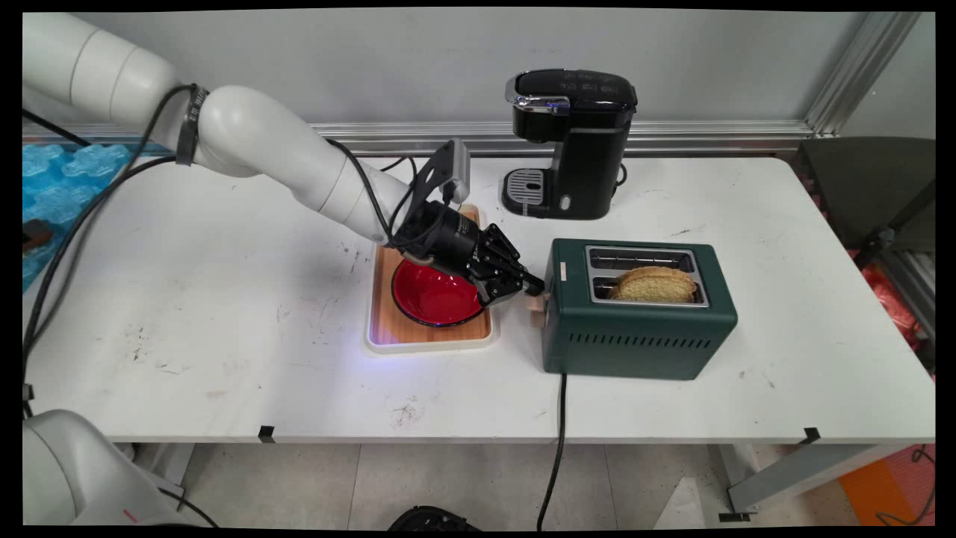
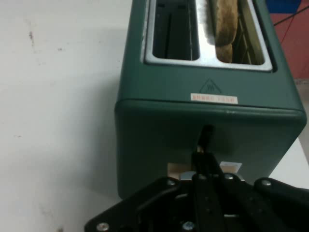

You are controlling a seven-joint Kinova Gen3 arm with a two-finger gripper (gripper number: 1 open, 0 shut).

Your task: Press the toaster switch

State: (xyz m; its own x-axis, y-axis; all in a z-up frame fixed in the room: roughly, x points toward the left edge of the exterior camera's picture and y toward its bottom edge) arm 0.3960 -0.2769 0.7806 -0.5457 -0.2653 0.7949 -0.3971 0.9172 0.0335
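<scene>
A dark green two-slot toaster [image 1: 635, 329] stands right of centre, with a slice of toasted bread [image 1: 653, 284] sticking up from its nearer slot. The other slot is empty. My gripper [image 1: 534, 284] is shut, fingers pressed together, and its tip rests at the toaster's left end face just above the tan wooden lever knob [image 1: 535, 304]. In the hand view the joined fingertips [image 2: 206, 140] lie over the lever slot of the toaster [image 2: 159, 125]. The tan lever [image 2: 231, 167] shows just behind them, and the bread [image 2: 224, 24] appears at the top.
A red bowl [image 1: 433, 295] sits on a wooden tray with a white rim [image 1: 429, 340], directly beneath my wrist. A black coffee maker [image 1: 575, 142] stands at the back. The toaster's black cord [image 1: 556, 441] hangs over the table's front edge.
</scene>
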